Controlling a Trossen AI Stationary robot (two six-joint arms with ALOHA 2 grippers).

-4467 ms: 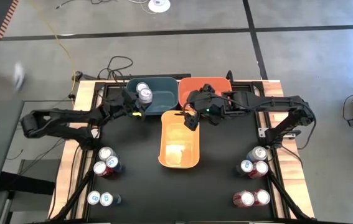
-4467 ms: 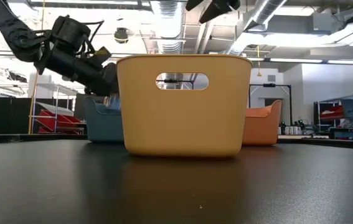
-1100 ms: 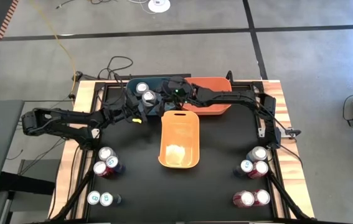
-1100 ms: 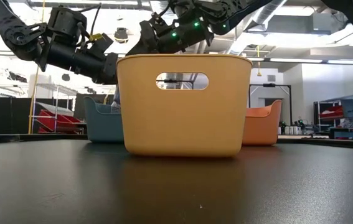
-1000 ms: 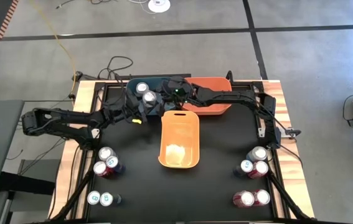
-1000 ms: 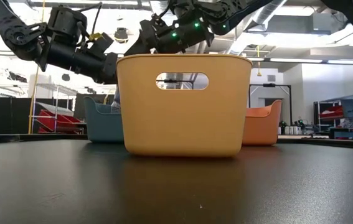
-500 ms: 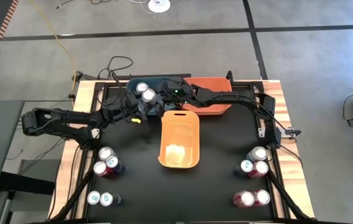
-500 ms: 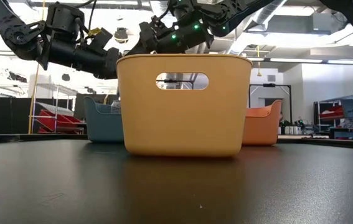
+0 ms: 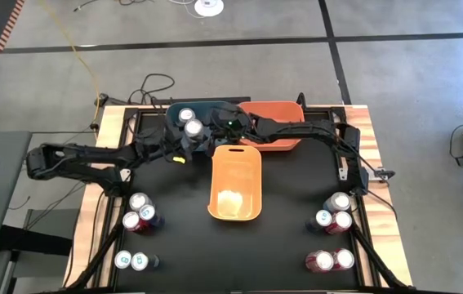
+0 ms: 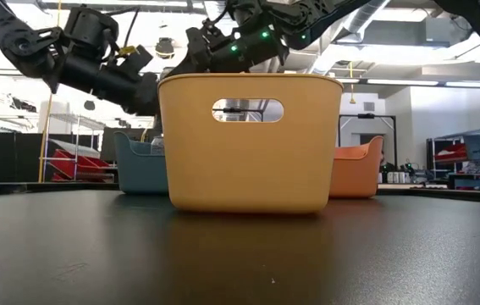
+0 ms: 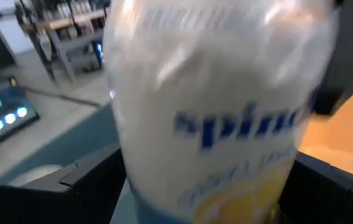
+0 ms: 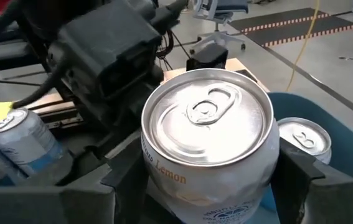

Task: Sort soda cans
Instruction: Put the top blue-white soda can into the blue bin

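While both claws flank white can [image 12: 207,149]

White lemon can [image 12: 208,149] between the right gripper [image 12: 210,186] fingers (another can [image 12: 304,142] just beside).

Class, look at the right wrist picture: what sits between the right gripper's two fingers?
A white lemon soda can with its silver top up stands between the right gripper fingers, shown in the right wrist view.

I see a white can [image 12: 210,149] with a silver top, blue lettering and a yellow lemon mark. At twelve o'clock sit a dark blue bin [image 9: 174,109] and an orange bin [image 9: 284,110]; the centre bin [image 9: 235,184] is yellow-orange on the black table [image 9: 296,245].
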